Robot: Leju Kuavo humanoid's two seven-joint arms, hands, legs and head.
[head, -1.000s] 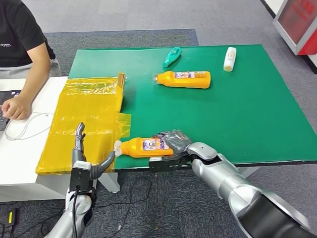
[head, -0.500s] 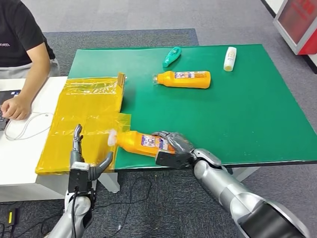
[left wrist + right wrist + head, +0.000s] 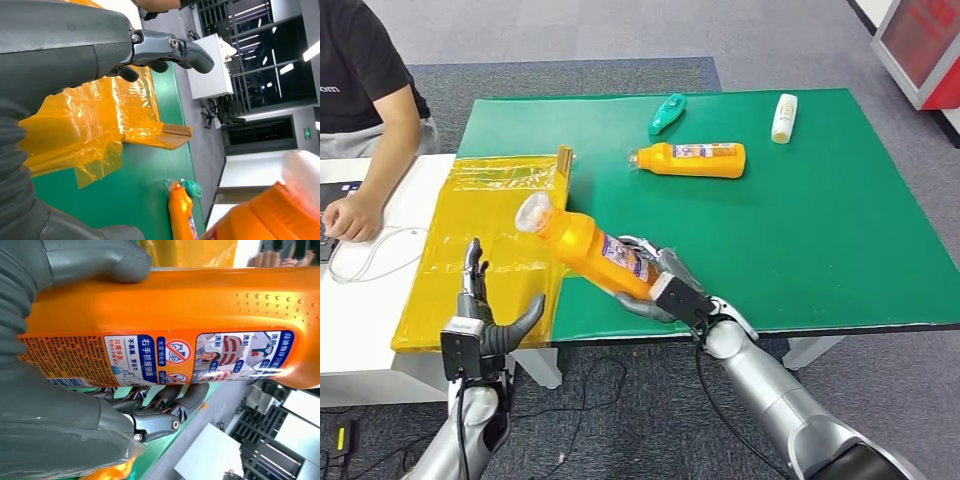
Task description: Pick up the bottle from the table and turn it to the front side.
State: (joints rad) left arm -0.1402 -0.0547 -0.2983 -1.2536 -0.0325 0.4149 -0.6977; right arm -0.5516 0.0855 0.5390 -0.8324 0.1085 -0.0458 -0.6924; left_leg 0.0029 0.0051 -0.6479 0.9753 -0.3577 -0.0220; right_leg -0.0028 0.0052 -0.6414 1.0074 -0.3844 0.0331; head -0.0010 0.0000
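My right hand [image 3: 657,288] grips the lower end of an orange bottle [image 3: 586,247] with a white cap and a blue-and-white label. The bottle is off the green table [image 3: 810,220], tilted up with its cap toward the far left. In the right wrist view the thumb and fingers [image 3: 166,410] wrap the orange bottle [image 3: 170,315] and its label faces the camera. My left hand [image 3: 482,322] hovers open below the table's near left corner, fingers spread. The left wrist view shows that hand's fingers [image 3: 166,50] spread and the bottle's orange shoulder [image 3: 260,215] close by.
A second orange bottle [image 3: 691,158] lies on the table's far side, with a teal bottle [image 3: 666,113] and a white bottle [image 3: 783,118] beyond it. A yellow plastic-wrapped box [image 3: 497,230] lies at the table's left. A person [image 3: 365,110] sits at a white desk [image 3: 358,300].
My right hand has lifted the orange bottle off the table's front edge and swung its cap end up and to the far left. My left hand has drifted slightly left.
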